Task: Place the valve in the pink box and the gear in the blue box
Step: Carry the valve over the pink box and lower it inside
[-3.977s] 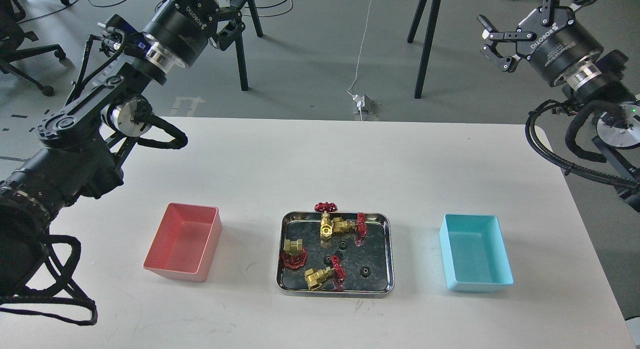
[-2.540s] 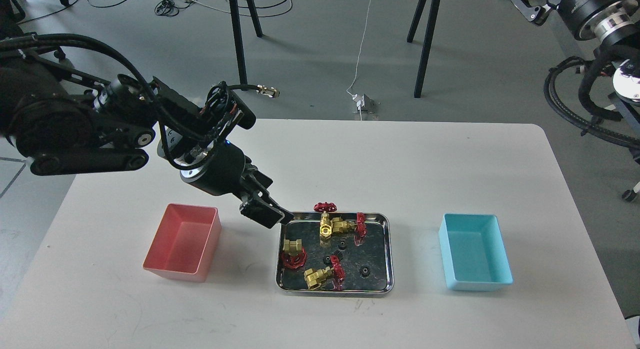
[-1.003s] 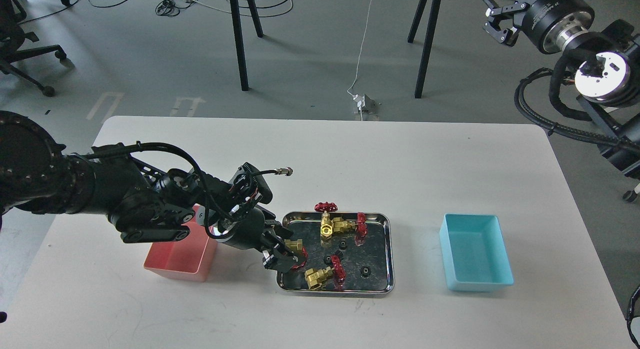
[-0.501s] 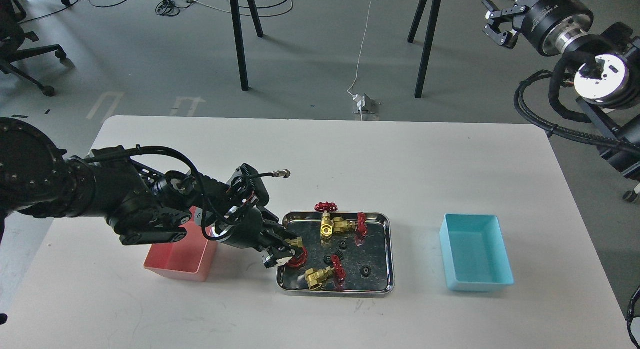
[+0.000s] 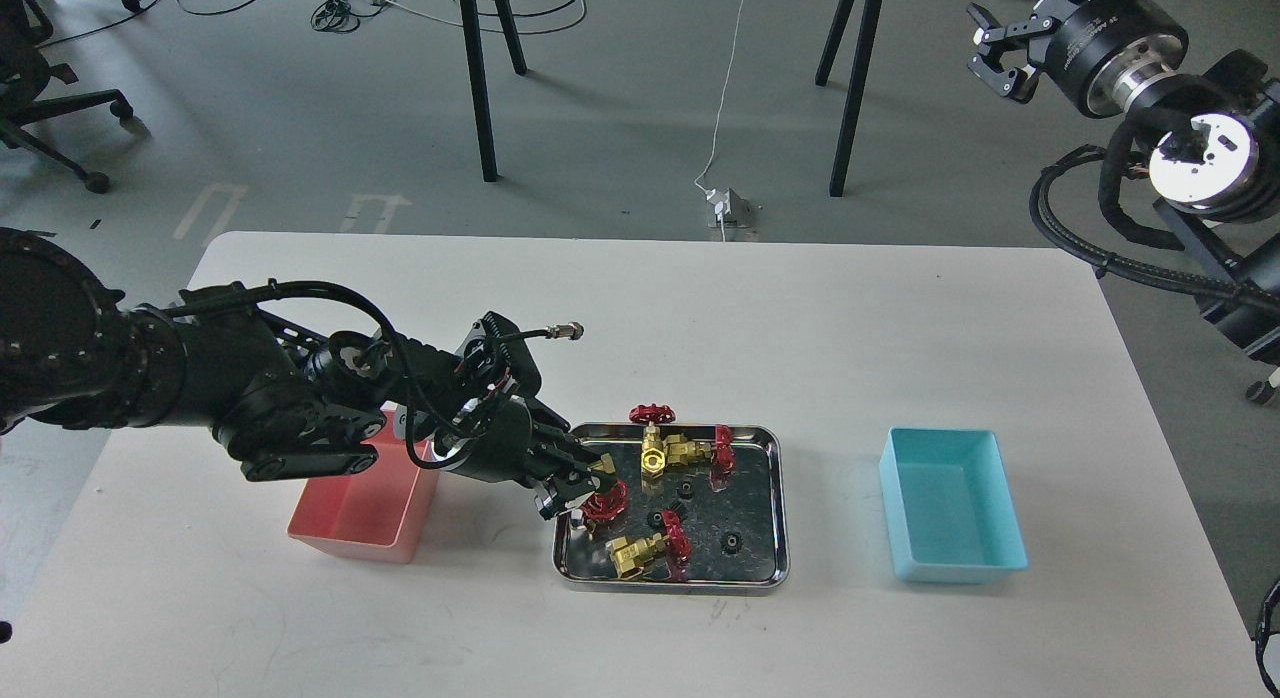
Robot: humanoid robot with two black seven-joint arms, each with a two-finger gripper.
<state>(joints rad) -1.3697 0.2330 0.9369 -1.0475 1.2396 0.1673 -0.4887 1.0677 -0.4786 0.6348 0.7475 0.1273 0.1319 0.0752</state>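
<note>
My left pincer is down at the left end of the tray, clenched on a valve. I can see the red handwheel poking out just past the fingertips and a bit of brass body between them. Can't really tell whether the valve is lifted off the tray floor or only just touching it. The arm reaches in across the top of the pink box, which sits on the counter just left of the tray and looks to have nothing in it, though the arm covers part of it.

Three more valves in the tray: two bunched together at the far edge, one of them standing with its wheel sticking up over the rim, and one lying near the front edge. A few gears around the middle, one toward the right side, another closer to the centre.

Blue box is off to the right of the tray, apart from it, with nothing inside.

Right pincer is way up in the top right corner, off the counter, fingers spread and holding nothing.
</note>
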